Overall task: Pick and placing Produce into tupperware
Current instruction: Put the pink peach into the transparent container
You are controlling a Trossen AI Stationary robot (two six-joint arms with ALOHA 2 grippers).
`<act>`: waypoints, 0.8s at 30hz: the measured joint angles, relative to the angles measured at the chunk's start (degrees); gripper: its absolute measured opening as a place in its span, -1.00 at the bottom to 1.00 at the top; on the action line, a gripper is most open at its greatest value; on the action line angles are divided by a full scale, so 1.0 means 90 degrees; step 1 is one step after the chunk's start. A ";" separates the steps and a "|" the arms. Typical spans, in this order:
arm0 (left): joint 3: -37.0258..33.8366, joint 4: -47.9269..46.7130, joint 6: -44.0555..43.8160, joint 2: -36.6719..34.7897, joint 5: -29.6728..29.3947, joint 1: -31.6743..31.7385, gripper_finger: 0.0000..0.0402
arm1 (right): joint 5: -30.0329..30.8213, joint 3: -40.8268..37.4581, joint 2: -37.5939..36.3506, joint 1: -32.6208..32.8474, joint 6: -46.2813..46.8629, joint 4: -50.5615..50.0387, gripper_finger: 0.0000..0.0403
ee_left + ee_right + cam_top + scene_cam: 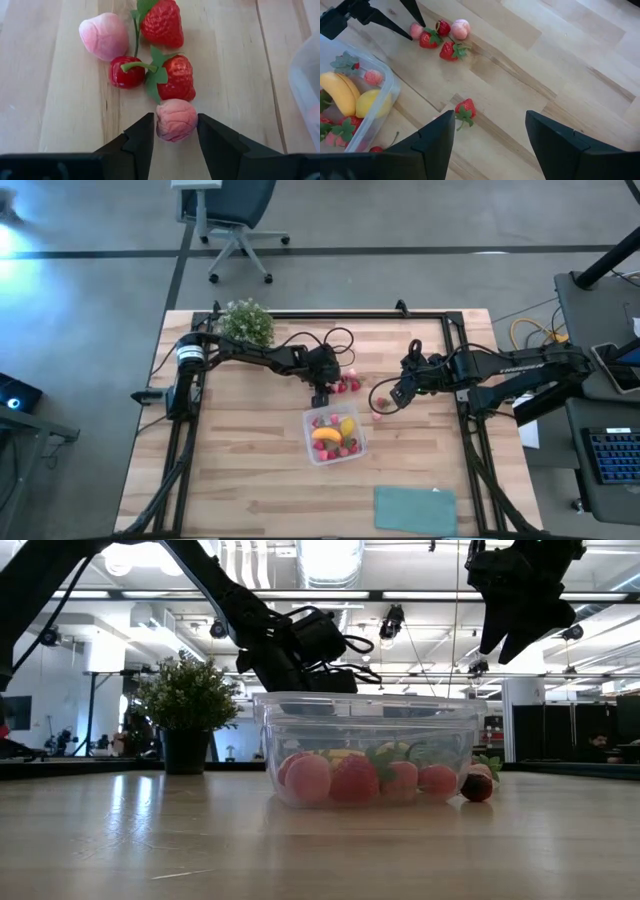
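We see the tupperware (335, 436) near the middle of the table (240, 470), holding a banana (326, 435), a lemon (347, 426) and several red berries. In the low view its clear wall (370, 755) shows pink and red fruit pressed against it, and one dark berry (476, 787) lies on the wood just beside its right side.

Just beyond the tupperware's far edge sits a small cluster of loose fruit (346, 384). In the left wrist view we make out a pink berry (175, 119), two strawberries (176, 77), a cherry (126, 74) and a pink peach (104, 36).

The left pincer (174, 131) is down at this cluster, its two fingers (141, 137) part open around the pink berry, one on each side of it, with the berry at table level.

To the right of the tupperware a strawberry (465, 110) lies on the wood beside a pink fruit. The right pincer (490, 135) hangs above it, fingers apart and holding nothing; in the high view it sits right of the cluster (388, 402).

A potted plant (246, 322) stands at the far left corner, and a teal sheet (414, 510) lies at the near right edge.
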 joint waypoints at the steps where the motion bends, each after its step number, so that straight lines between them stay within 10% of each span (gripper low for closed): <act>1: 0.0000 -0.0002 0.0000 0.0000 0.0000 0.0000 -0.33 | 0.0000 0.0000 -0.0002 0.0000 0.0000 -0.0002 0.17; 24: 0.0077 -0.0272 -0.0013 -0.0184 -0.0113 -0.0005 -0.61 | 0.0000 0.0000 0.0000 0.0000 0.0000 -0.0013 0.17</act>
